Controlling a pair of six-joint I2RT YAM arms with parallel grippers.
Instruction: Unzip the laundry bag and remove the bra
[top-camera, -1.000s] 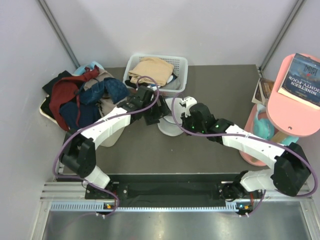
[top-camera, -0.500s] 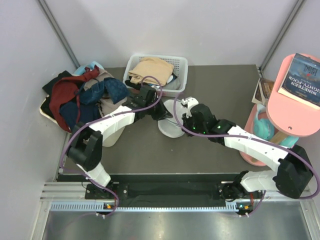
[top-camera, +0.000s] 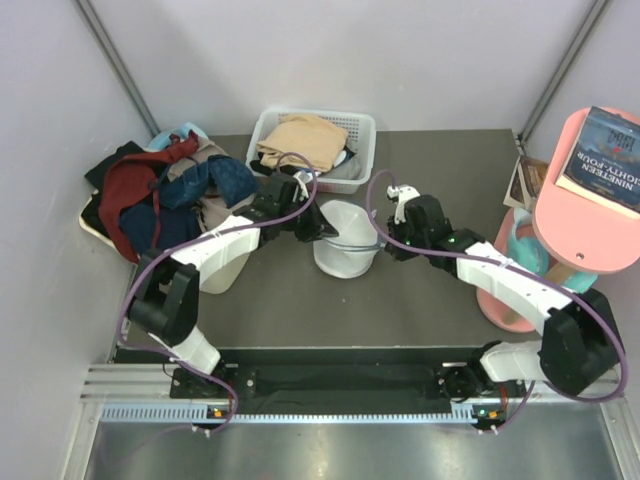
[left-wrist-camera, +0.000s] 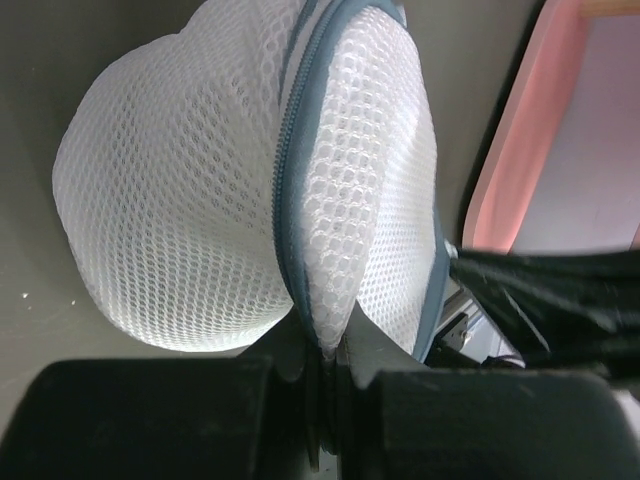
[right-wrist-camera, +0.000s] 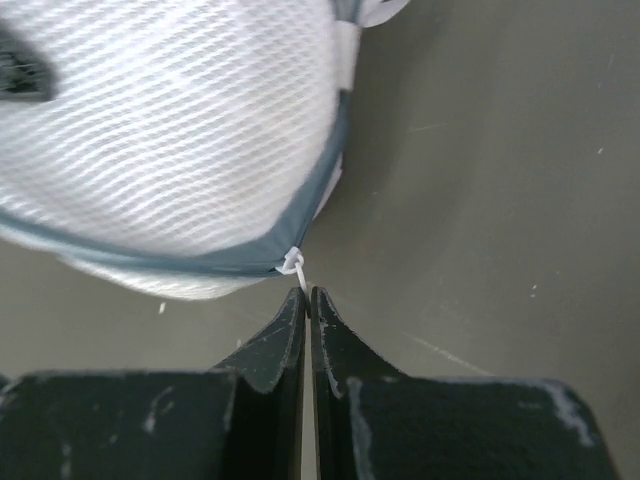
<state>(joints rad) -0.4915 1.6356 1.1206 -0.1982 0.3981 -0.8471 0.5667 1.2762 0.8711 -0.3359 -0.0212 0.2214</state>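
Note:
The laundry bag (top-camera: 345, 258), a round white mesh pouch with a grey-blue zipper band, lies mid-table between both arms. My left gripper (top-camera: 322, 232) is at its left rim. In the left wrist view that gripper (left-wrist-camera: 328, 350) is shut on a fold of the bag's mesh (left-wrist-camera: 180, 200) beside the zipper. My right gripper (top-camera: 383, 243) is at the bag's right side. In the right wrist view it (right-wrist-camera: 306, 295) is shut on the white zipper pull (right-wrist-camera: 293, 264), at the edge of the bag (right-wrist-camera: 170, 120). The bra is hidden.
A white slotted basket (top-camera: 358, 127) holding a tan garment (top-camera: 300, 140) stands just behind the bag. A pile of dark red and blue clothes (top-camera: 160, 195) fills the back left. A pink stand (top-camera: 585, 215) with a book (top-camera: 610, 145) is at the right edge.
My left gripper has shut on the bag's left rim. My right gripper has drawn to the right with the zipper pull, and the bag now looks stretched between the two grippers.

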